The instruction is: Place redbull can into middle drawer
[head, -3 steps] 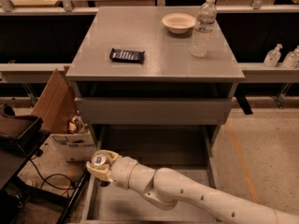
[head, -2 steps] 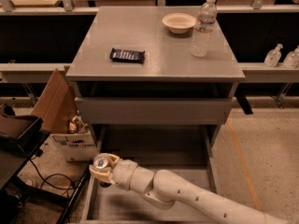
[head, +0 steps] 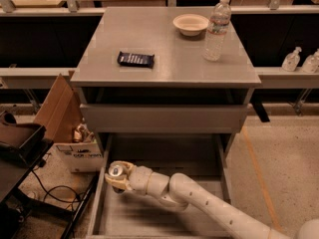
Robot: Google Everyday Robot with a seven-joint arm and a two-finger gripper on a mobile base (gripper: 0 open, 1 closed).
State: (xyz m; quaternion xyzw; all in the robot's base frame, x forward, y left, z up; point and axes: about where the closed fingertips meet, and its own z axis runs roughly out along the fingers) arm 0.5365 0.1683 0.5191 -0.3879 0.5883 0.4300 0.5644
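My gripper (head: 117, 179) is at the end of the white arm, which reaches in from the lower right. It sits over the left part of the open middle drawer (head: 149, 214), a wide grey metal drawer with a flat floor and low side walls. The gripper is shut on the redbull can (head: 115, 171). Only the can's round silver top and dark lower end show, and the rest of its body is hidden by the fingers. The can is held above the drawer floor, close to the left wall.
Above the open drawer is a drawer with a plain grey front panel (head: 164, 117). The cabinet top (head: 164, 78) holds a black snack bar (head: 135, 59), a bowl (head: 190, 23) and a clear water bottle (head: 218, 30). Cardboard boxes (head: 62, 116), a black case (head: 17, 138) and cables lie to the left.
My gripper with the can has moved a little to the right and further over the open drawer. Nothing else has moved.
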